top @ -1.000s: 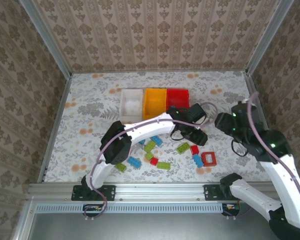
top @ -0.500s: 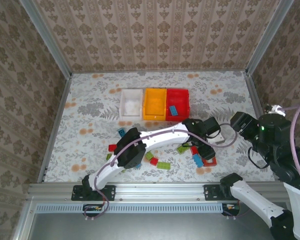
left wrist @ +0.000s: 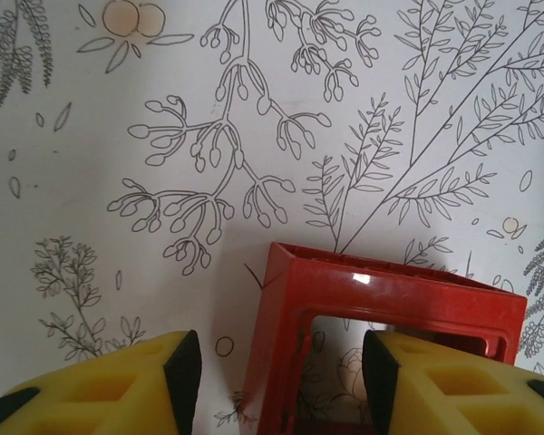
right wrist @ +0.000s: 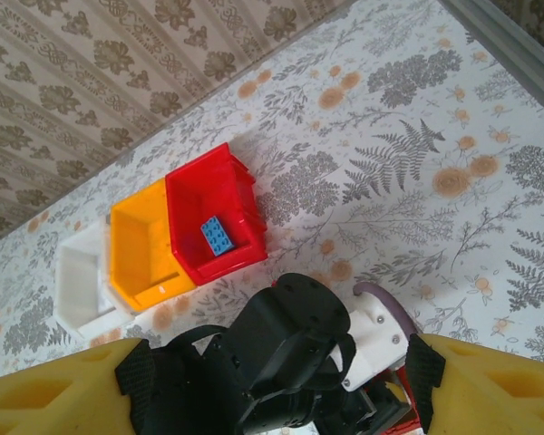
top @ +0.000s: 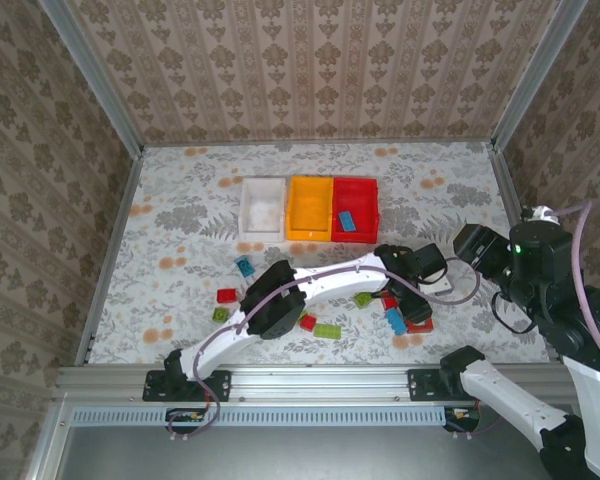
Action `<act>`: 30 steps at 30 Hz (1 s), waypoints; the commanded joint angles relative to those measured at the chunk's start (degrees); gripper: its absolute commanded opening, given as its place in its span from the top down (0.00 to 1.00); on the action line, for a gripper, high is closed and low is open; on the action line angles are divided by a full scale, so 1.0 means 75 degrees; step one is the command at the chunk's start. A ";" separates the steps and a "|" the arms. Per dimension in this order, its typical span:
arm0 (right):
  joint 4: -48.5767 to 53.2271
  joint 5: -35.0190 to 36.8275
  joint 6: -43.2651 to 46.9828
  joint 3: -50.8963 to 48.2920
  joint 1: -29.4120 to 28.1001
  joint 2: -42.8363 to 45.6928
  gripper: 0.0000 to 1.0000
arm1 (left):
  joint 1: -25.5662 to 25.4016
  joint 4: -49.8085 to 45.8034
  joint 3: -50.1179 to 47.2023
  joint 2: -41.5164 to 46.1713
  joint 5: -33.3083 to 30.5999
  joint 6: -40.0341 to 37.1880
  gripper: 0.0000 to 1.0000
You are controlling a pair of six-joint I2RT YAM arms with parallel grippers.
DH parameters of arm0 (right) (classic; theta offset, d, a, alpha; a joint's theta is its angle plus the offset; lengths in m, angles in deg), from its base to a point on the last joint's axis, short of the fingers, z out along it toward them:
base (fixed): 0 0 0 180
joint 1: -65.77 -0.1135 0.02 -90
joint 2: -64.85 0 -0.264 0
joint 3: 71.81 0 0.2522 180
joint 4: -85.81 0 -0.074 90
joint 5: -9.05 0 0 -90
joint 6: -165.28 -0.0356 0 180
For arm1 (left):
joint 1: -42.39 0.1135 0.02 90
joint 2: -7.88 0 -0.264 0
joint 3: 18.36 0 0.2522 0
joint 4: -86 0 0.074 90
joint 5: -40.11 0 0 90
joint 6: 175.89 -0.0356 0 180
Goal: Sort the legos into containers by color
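Note:
My left gripper (top: 416, 311) reaches far right and hangs open low over a red hollow frame lego (left wrist: 381, 313), whose left bar lies between the yellow fingers (left wrist: 118, 390) without touching either pad. The same frame (top: 421, 325) lies at the right end of the loose legos. My right gripper (top: 468, 244) is open, high above the left wrist (right wrist: 290, 362). White (top: 263, 190), yellow-orange (top: 309, 190) and red (top: 355, 187) containers stand in a row. A blue lego (top: 346, 222) lies in the red container (right wrist: 195, 195).
Loose legos lie in front of the containers: blue (top: 244, 266), red (top: 226, 295), green (top: 220, 314), red (top: 307, 322), green (top: 327, 330), green (top: 365, 298) and blue (top: 395, 320). The left arm crosses over them. A metal rail (top: 280, 378) edges the near side.
The left arm swung from in front of the red container to the right and down over the red frame. The right arm drew back to the right. The blue lego in the red container came into view.

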State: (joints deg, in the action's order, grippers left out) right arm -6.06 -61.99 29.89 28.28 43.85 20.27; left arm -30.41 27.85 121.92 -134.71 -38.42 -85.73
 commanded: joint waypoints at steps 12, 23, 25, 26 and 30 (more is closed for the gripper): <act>0.0244 -0.0211 0.0101 0.0072 -0.0008 -0.0093 0.25 | -0.0034 -0.0024 0.0310 -0.0284 -0.0131 0.0106 0.80; 0.0120 -0.0224 0.0334 0.0101 -0.0014 -0.0246 0.25 | 0.0281 0.0011 0.0551 0.0437 -0.1141 0.0752 0.97; 0.0096 -0.0193 0.0498 0.0177 -0.0008 -0.0334 0.25 | 0.0481 -0.0034 0.0463 0.0822 -0.1446 0.0975 0.99; 0.0055 -0.0174 0.0584 0.0196 -0.0008 -0.0359 0.26 | 0.0566 -0.0043 0.0376 0.1003 -0.1564 0.1056 0.99; -0.0233 -0.0285 0.0975 0.0270 -0.0017 -0.0555 0.28 | 0.1145 -0.0047 -0.0411 0.2003 -0.1986 0.1242 0.99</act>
State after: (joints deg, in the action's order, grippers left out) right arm -5.75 -63.39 33.63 28.74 43.85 16.97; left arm -25.34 27.96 120.87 -129.39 -48.61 -79.28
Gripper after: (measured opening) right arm 0.727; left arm 0.101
